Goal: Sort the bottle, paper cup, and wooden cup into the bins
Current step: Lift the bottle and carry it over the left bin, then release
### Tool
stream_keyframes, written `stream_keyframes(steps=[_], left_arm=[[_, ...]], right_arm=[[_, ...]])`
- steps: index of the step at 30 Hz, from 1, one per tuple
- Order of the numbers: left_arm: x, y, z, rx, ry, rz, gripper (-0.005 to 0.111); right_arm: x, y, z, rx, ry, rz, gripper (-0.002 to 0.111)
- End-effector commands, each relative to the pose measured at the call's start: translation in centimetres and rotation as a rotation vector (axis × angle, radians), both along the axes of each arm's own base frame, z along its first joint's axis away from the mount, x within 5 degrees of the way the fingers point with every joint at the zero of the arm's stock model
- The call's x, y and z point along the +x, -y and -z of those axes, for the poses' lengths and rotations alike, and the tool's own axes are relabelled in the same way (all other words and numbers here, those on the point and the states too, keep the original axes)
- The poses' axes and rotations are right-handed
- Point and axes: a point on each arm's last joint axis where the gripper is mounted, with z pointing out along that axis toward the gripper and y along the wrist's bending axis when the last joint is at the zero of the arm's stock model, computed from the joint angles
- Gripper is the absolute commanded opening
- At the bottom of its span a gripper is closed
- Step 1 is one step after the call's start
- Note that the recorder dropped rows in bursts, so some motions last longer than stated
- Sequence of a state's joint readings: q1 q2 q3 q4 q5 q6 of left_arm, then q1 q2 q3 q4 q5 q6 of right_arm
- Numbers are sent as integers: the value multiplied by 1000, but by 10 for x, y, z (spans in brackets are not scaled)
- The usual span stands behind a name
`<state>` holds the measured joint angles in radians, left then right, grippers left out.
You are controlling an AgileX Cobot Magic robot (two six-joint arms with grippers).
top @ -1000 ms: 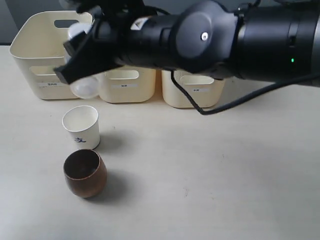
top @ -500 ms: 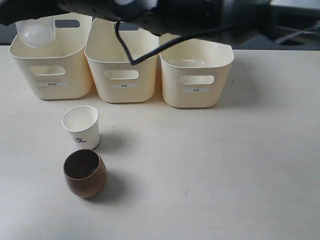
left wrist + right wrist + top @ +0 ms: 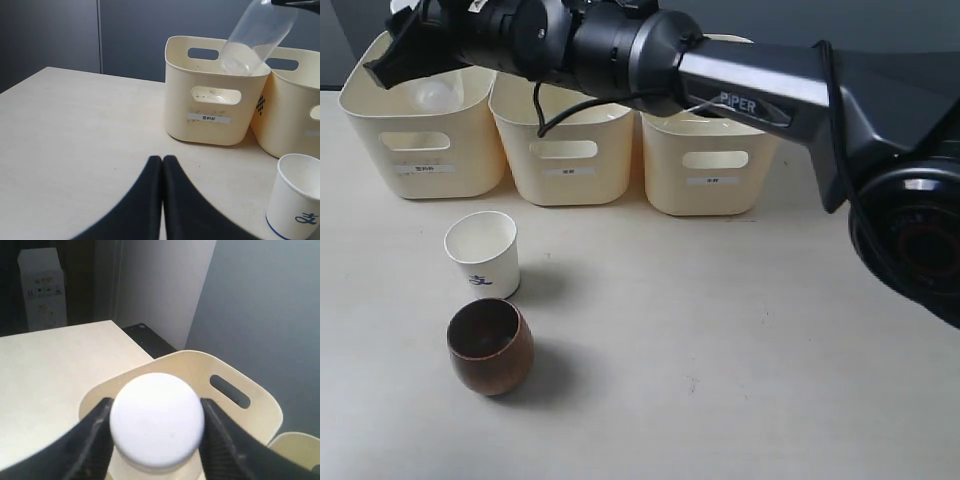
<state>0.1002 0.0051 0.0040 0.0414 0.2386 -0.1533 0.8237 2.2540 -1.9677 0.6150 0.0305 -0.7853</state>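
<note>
My right gripper [image 3: 408,52] has reached across to the leftmost bin [image 3: 380,125] and is shut on the clear bottle [image 3: 430,93]. The fingers [image 3: 95,432] clamp its body below the white cap [image 3: 156,417]. The bottle [image 3: 256,36] hangs tilted with its lower end inside that bin's [image 3: 215,107] opening. The white paper cup [image 3: 482,252] stands upright in front of the bins, and the dark wooden cup [image 3: 490,346] stands just nearer than it. My left gripper [image 3: 162,159] is shut and empty, low over the table, left of the paper cup [image 3: 299,202].
The middle bin [image 3: 565,172] and right bin [image 3: 712,185] stand in a row beside the leftmost one. The black right arm [image 3: 740,75] stretches over all three bins. The table's far edge lies behind the bins, against a dark wall.
The right arm carried the bottle from in front of the bins up and back over the leftmost bin, then lowered its bottom end into that bin. Both cups stayed put.
</note>
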Motion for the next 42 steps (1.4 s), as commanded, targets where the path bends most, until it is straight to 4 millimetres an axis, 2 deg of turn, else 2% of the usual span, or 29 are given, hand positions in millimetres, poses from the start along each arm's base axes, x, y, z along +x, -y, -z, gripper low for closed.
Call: stream_keyframes(steps=[1, 9, 15, 28, 34, 42], left_arm=[[0, 0, -2, 1, 17, 3, 0], [0, 0, -2, 1, 17, 3, 0], [0, 0, -2, 1, 17, 3, 0], [0, 0, -2, 1, 17, 3, 0], [0, 0, -2, 1, 17, 3, 0], [0, 0, -2, 1, 17, 3, 0]], right_arm=[[13, 6, 8, -1, -7, 27, -1], [26, 13, 25, -16, -25, 58, -1], [29, 6, 36, -33, -43, 36, -1], [29, 3, 38, -51, -64, 8, 0], [29, 3, 38, -49, -62, 11, 26], [29, 3, 38, -48, -60, 12, 28]])
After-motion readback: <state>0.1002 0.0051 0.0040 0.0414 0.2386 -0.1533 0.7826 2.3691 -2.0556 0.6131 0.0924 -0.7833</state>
